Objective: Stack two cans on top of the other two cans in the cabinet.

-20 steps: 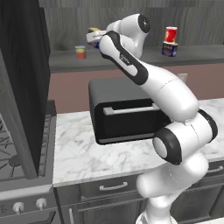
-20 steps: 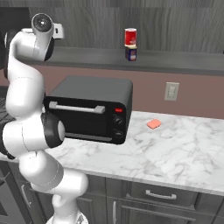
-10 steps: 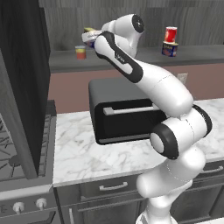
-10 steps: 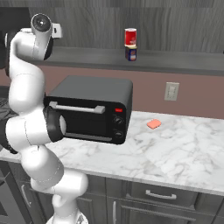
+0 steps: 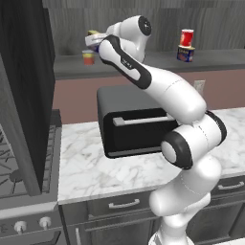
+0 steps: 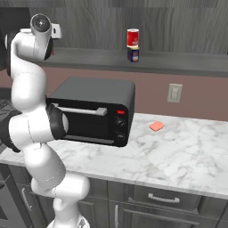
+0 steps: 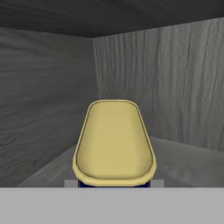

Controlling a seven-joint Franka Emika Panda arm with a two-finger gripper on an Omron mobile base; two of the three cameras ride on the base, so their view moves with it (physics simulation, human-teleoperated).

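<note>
The red can (image 5: 186,37) stands on top of a dark-blue can (image 5: 185,53) at the right of the cabinet ledge (image 5: 143,62); the same stack shows with the red can (image 6: 132,36) over the blue one (image 6: 133,54). The short orange-red can (image 5: 87,58) sits at the left of the ledge. My gripper (image 5: 97,42) is shut on the second dark-blue, yellow-topped can (image 5: 93,34), held just above and slightly right of the orange-red can. In the hand view the held can's yellow top (image 7: 113,140) lies close below the camera and the fingertips show on either side of the can.
A black oven box (image 5: 129,124) with a silver handle stands on the marble counter (image 5: 86,162) under the ledge. A tall black panel (image 5: 24,86) rises at the left above a stove. A small orange sponge (image 6: 156,126) lies on the counter near a wall outlet (image 6: 174,92).
The gripper has carried the blue can a little to the left along the cabinet, closer over the orange-red can. The red-on-blue stack has not moved.
</note>
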